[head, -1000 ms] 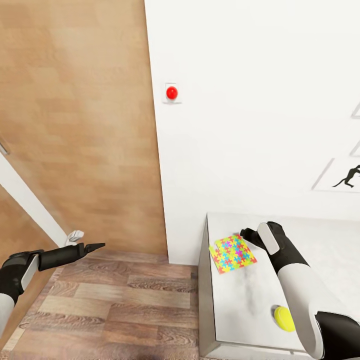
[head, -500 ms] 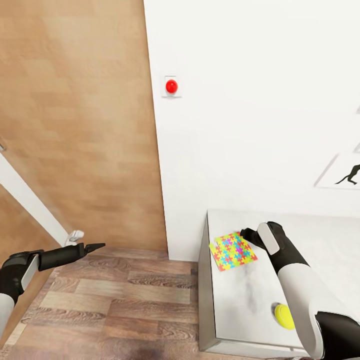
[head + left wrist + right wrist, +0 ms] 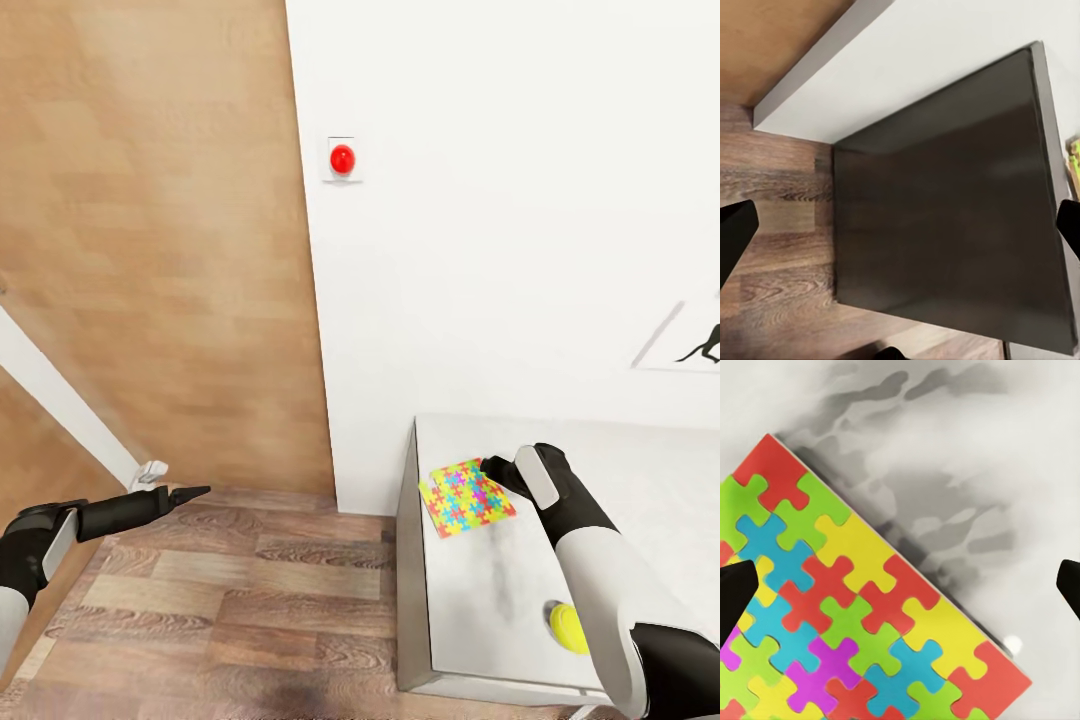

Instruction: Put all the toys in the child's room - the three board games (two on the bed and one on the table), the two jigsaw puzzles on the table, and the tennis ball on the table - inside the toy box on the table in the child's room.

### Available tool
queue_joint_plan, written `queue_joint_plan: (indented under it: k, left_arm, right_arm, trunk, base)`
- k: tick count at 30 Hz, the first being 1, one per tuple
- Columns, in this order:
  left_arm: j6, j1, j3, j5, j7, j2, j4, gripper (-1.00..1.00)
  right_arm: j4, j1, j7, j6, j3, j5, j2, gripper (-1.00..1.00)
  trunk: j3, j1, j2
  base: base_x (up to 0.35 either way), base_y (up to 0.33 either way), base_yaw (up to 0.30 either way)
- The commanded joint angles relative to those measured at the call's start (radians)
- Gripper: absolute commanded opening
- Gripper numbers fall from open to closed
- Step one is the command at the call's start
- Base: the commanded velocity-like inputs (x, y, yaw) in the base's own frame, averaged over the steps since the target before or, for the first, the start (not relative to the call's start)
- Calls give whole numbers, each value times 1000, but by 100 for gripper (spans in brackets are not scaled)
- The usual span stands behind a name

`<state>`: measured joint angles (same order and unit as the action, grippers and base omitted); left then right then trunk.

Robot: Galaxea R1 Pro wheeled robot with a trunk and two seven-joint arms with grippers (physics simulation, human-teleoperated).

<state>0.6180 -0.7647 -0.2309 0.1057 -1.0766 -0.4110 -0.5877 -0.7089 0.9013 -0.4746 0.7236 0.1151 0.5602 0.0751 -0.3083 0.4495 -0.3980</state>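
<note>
Jigsaw puzzle (image 3: 468, 497): a flat square box in red, yellow, green, blue and magenta interlocking pieces, lying flat on the table near its left end, turned at an angle to the table's edges. In the right wrist view the puzzle box (image 3: 847, 607) lies partly under the camera, one corner toward the bare mottled top.

Table (image 3: 480, 600): pale grey-white mottled top against the white wall; its dark end panel (image 3: 945, 217) fills most of the left wrist view, standing on the wood-plank floor (image 3: 780, 225).

Tennis ball (image 3: 568, 629): yellow-green, resting on the table near its front edge, well apart from the puzzle, partly behind the right forearm.

Right gripper (image 3: 497, 470): just over the puzzle's far right corner — in the right wrist view the two dark fingertips (image 3: 735, 592) sit at opposite sides of the picture, spread wide, gripping nothing.

Left gripper (image 3: 188, 493): held out over the floor, pointing toward the table's end and well apart from it; fingertips (image 3: 736, 232) far apart, empty.

Wall (image 3: 500, 250): white, with a red round button (image 3: 342, 159) on a small plate; a black silhouette poster (image 3: 695, 345) at the right edge.

Door (image 3: 160, 250): wood-toned panel left of the wall.
</note>
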Motion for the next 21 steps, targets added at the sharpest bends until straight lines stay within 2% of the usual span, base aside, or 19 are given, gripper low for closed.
queue_joint_plan:
  k: [1,11,21]
  left_arm:
    - [8,-1,-1,4,-2,0,0,100]
    - [8,-1,-1,3,-2,0,0,100]
    - [7,-1,-1,4,-2,0,0,100]
  right_arm:
    - [-1,1,-9,2,0,11,0,100]
    - [-1,1,35,2,-1,9,0,100]
    - [-1,1,40,2,-2,8,2,100]
  trunk:
    - [-3,0,-2]
    - [-20,0,-2]
    - [-36,0,-2]
  base:
    - [0,0,0]
    - [0,0,0]
    - [-34,0,0]
